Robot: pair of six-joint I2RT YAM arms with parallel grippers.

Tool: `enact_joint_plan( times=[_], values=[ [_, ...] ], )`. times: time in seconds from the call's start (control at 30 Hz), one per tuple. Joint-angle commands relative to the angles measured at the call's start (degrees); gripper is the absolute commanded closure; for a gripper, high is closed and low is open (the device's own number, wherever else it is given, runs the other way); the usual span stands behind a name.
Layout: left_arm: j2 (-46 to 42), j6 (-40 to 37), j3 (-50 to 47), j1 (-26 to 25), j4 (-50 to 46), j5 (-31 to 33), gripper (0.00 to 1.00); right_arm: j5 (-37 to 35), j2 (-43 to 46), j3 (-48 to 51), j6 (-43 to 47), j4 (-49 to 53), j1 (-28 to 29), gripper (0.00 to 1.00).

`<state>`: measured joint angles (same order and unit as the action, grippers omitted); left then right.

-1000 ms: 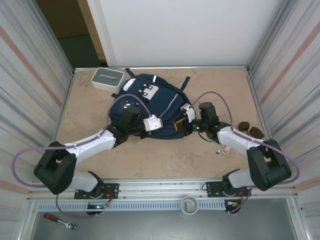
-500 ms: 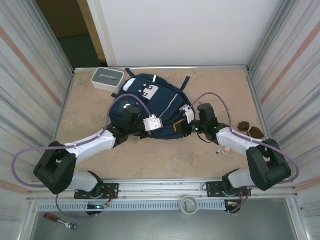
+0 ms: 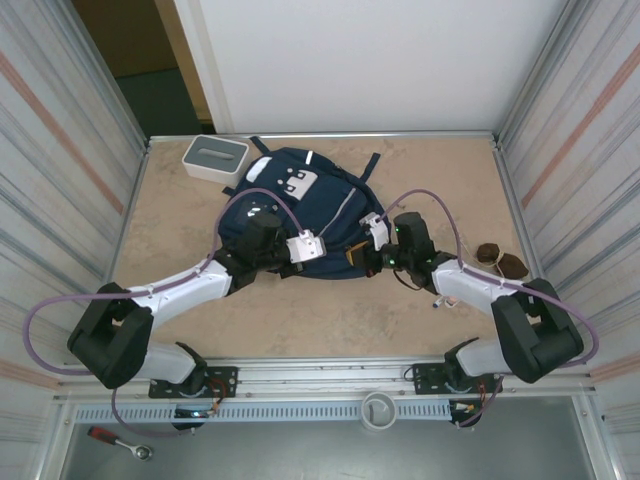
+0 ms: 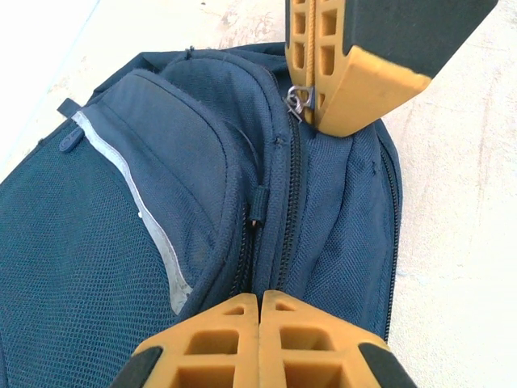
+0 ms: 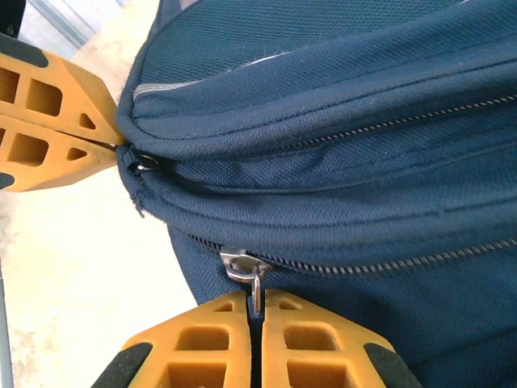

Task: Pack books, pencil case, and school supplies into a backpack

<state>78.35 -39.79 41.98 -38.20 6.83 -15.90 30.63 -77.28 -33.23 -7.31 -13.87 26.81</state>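
The top external camera is fixed high behind the near edge of the table (image 3: 450, 180), looking down on its whole surface from afar. The left wrist camera looks along the left gripper (image 4: 259, 303), close over the zippered edge of the backpack (image 4: 121, 242). The right wrist camera faces that edge from the opposite side, equally close, past the right gripper (image 5: 254, 311). Each wrist view includes the other arm's gripper.

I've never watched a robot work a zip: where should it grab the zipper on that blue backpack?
The metal pull tab, pinched flat, approached from outside the edge of the backpack. The tab is thin and sticks out clear of the fabric, and that is where the right gripper is shut on it.
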Motion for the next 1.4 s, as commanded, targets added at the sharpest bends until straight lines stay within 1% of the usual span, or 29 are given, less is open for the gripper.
enact_joint_plan(
  times=[0.0, 0.1, 0.23, 0.3, 0.37, 0.4, 0.47, 0.5, 0.57, 0.67, 0.73, 0.8, 0.93, 1.03, 1.1, 1.2, 1.27, 1.37],
  values=[
    [-2.1, -0.8, -0.1, 0.4, -0.5, 0.4, 1.00, -4.3, 3.1, 1.1, -2.1, 1.9, -1.9, 1.00],
    [-2.7, -1.2, -0.9, 0.9, -0.4, 0.7, 1.00, -5.9, 3.6, 0.6, -3.1, 4.5, -3.5, 1.00],
    [-3.5, -1.2, -2.4, 2.2, 0.2, 0.7, 1.00, -8.5, 2.6, -1.0, -4.1, 7.9, -3.8, 1.00],
    [-3.7, -1.3, -2.6, 2.5, -0.1, 1.1, 1.00, -8.4, 2.7, -1.2, -4.9, 7.8, -3.6, 1.00],
    [-3.7, -1.3, -2.1, 2.6, -1.0, 0.1, 1.00, -7.7, 3.5, -1.1, -5.5, 7.0, -2.9, 1.00],
    [-3.8, -1.0, -1.6, 2.4, -1.7, -0.7, 0.94, -7.0, 4.1, -1.0, -6.0, 6.4, -2.5, 1.00],
    [-4.1, -0.3, -0.2, 1.7, -4.1, -1.7, 0.75, -6.3, 5.4, -1.1, -6.7, 5.6, -1.0, 1.00],
    [-4.3, -0.2, 0.4, 1.0, -5.2, -1.7, 0.68, -6.4, 6.1, -1.2, -7.1, 5.2, -0.1, 1.00],
    [-5.1, -0.2, 1.0, -0.7, -6.0, -0.6, 0.57, -6.7, 7.2, -1.6, -7.6, 5.0, 1.6, 1.00],
    [-6.2, -1.0, 1.6, -3.8, -5.9, 1.2, 0.46, -7.2, 8.7, -2.2, -8.3, 4.9, 3.7, 1.00],
    [-6.2, -1.5, 2.3, -5.5, -5.7, 2.2, 0.42, -7.3, 9.9, -2.4, -8.5, 4.7, 4.7, 1.00],
    [-5.1, -2.2, 3.5, -6.8, -5.4, 4.1, 0.40, -7.1, 10.8, -2.7, -8.6, 4.5, 5.4, 1.00],
    [-1.2, -3.2, 6.2, -7.4, -5.1, 5.3, 0.41, -6.4, 12.2, -2.5, -8.9, 3.8, 6.6, 1.00],
    [1.3, -3.7, 7.4, -7.4, -4.9, 5.5, 0.45, -6.1, 12.8, -2.1, -9.0, 3.4, 7.4, 1.00],
    [2.5, -4.0, 7.6, -7.5, -4.3, 5.9, 0.51, -5.9, 13.3, -1.4, -9.0, 3.0, 7.6, 1.00],
    [3.3, -4.3, 7.5, -7.2, -3.9, 6.4, 0.65, -6.6, 14.0, -0.3, -8.6, 3.3, 7.3, 1.00],
    [3.2, -4.2, 7.2, -6.6, -4.0, 5.5, 0.78, -7.0, 14.2, 0.3, -8.3, 4.2, 6.6, 1.00],
    [1.8, -3.4, 6.5, -5.7, -4.4, 3.2, 0.88, -11.2, 14.0, 0.4, -7.8, 7.7, 5.2, 1.00]
  ],
)
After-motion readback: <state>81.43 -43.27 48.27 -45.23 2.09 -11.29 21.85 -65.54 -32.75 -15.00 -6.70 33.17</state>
